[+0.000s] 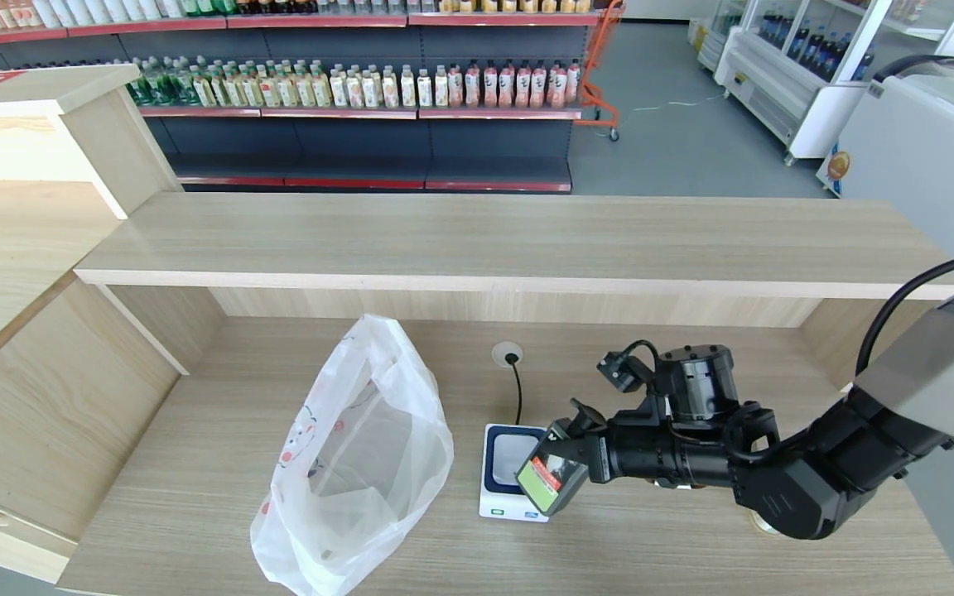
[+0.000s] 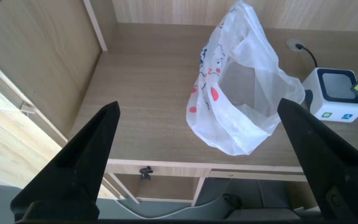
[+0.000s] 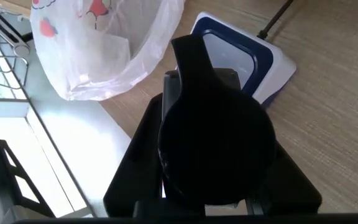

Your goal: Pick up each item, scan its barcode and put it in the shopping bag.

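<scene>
Count: one shopping bag (image 1: 361, 463), one scanner (image 1: 500, 462), at least two items, two grippers.

Counter (image 1: 195, 497): pale wood-grain laminate, with a raised shelf running along its far edge.

The shopping bag is standing open toward the counter's front edge, left of the middle. It is thin, crinkled, translucent white plastic with red and black print on its left side.

The scanner is sitting just beside the bag, on the side toward the right edge. It is a white square block with rounded corners, and a dark blue frame is surrounding its glassy window. One black cable (image 1: 517, 389) is running from it to a round grommet (image 1: 508, 354) nearer the far edge.

The right gripper (image 1: 570, 454) is clamping one item and holding it tilted over the scanner's front right corner. This item is a small, flat-faced pack. Its face is showing green with a red label, and its edges are dark.

The left gripper (image 2: 199, 109) is hovering over the counter's front edge. Its two dark fingers (image 2: 98, 143) are spread wide and are holding nothing.
</scene>
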Available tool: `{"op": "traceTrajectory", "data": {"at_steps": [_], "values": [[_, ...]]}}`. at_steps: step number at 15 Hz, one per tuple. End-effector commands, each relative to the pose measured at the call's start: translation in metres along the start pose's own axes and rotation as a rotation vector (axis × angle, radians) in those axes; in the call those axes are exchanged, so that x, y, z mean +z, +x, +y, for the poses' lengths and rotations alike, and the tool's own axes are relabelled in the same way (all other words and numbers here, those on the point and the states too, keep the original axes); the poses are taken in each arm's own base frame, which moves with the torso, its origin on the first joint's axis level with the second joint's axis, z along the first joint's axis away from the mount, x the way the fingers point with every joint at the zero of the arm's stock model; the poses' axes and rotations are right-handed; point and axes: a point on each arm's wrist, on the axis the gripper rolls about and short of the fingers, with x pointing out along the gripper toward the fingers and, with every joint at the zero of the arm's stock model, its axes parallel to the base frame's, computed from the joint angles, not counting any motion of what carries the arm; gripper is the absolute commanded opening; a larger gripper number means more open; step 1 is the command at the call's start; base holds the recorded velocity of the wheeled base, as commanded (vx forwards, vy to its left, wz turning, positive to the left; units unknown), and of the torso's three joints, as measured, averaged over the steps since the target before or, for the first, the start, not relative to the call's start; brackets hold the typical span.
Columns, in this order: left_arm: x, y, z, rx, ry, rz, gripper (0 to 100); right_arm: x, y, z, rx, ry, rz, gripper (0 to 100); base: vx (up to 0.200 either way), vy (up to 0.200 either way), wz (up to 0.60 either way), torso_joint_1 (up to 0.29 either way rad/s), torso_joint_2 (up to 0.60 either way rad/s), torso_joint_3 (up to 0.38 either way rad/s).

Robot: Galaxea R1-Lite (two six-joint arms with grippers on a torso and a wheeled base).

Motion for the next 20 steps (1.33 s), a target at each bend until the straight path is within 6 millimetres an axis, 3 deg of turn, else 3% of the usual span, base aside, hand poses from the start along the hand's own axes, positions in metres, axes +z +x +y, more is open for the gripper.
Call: {"op": "traceTrajectory", "data": {"at_steps": [1,8,13,16,17,20], "values": [[0.000,0.000,0.000,0.000,0.000,-0.001,100,-0.002,0.008,-0.002,0.004,0.001,0.012,0,0.000,0.000,0.00,0.000,0.00,0.000],[0.000,0.000,0.000,0.000,0.000,-0.001,100,-0.002,0.040,-0.002,-0.009,-0.023,0.005,0,0.000,0.000,0.00,0.000,0.00,0.000],[0.000,0.000,0.000,0.000,0.000,-0.001,100,0.002,0.041,0.000,-0.009,-0.029,-0.015,0,0.000,0.000,0.00,0.000,0.00,0.000],[0.000,0.000,0.000,0.000,0.000,-0.001,100,0.025,0.021,0.014,0.019,-0.011,-0.088,0,0.000,0.000,0.00,0.000,0.00,0.000],[0.000,0.000,0.000,0.000,0.000,-0.001,100,0.047,-0.005,0.028,0.039,0.036,-0.166,0,0.000,0.000,0.00,0.000,0.00,0.000],[0.000,0.000,0.000,0.000,0.000,-0.001,100,0.067,-0.063,0.049,0.039,-0.020,-0.286,0,0.000,0.000,0.00,0.000,0.00,0.000]]}}
